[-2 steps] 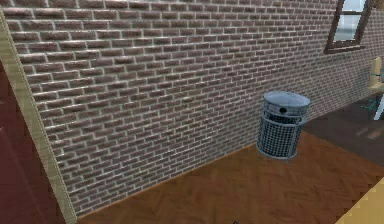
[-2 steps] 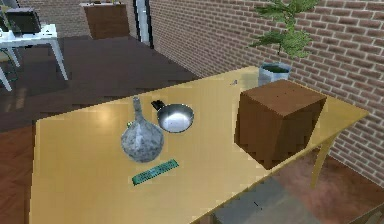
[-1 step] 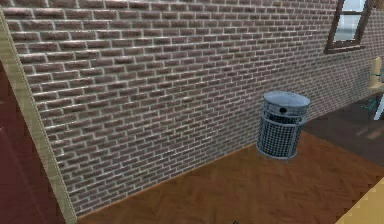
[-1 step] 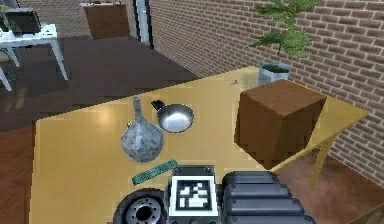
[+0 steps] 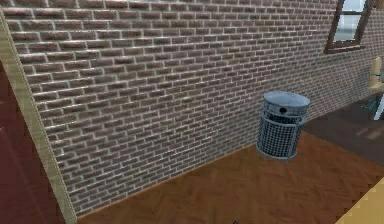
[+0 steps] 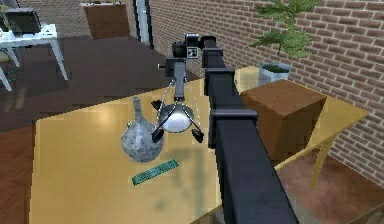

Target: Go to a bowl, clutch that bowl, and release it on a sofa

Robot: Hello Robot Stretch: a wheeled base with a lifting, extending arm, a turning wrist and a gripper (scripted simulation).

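A rounded silvery bowl [image 6: 177,120] sits at the far end of my gripper [image 6: 179,130], between its two thin fingers and over the yellow table [image 6: 80,170]. The dark arm bar [image 6: 235,140] rises from the bottom edge and reaches out across the table. With the tabletop right behind the bowl, I cannot tell whether the gripper holds it or whether it rests on the table.
A blue-grey vase [image 6: 142,138] stands just left of the bowl, with a flat green strip [image 6: 155,172] nearer me. A brown box [image 6: 285,108] and a potted plant [image 6: 280,40] are to the right. Ahead stand a brick wall [image 5: 150,90] and a dark mesh bin [image 5: 284,125].
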